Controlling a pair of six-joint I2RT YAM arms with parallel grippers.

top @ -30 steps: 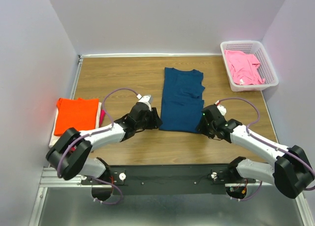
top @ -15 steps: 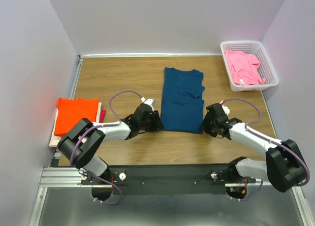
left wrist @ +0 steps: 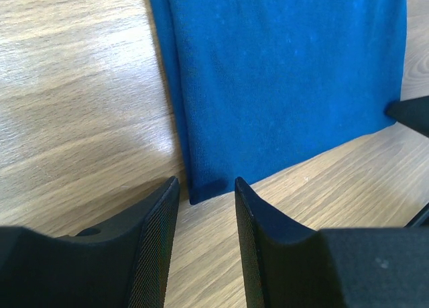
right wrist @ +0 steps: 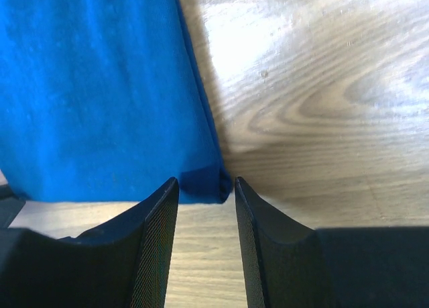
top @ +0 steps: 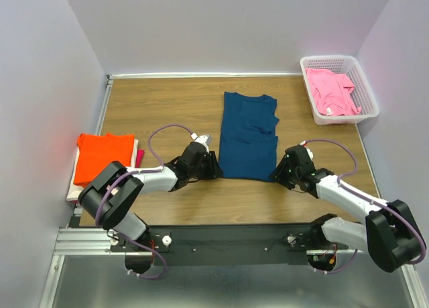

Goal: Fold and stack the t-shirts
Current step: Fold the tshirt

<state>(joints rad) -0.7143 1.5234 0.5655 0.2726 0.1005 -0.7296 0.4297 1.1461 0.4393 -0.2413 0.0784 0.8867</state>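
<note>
Well left of our left gripper [left wrist: 206, 182], the orange shirt [top: 104, 157] tops a finished stack [top: 137, 150]. That gripper and our right gripper [right wrist: 206, 182] stand part open and empty, with the blue shirt's [top: 248, 130] near corners at their tips. We judge it half folded, and the pink shirt [top: 332, 92], far right in the basket [top: 338, 58], is not yet begun.

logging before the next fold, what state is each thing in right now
blue shirt, folded into a long strip, flat on the table
orange shirt, folded, at the table's left edge
pink shirt, crumpled in the basket
basket, upright, holding the pink shirt
left pincer, open, either side of the blue shirt's near left corner
right pincer, open, either side of its near right corner
</note>
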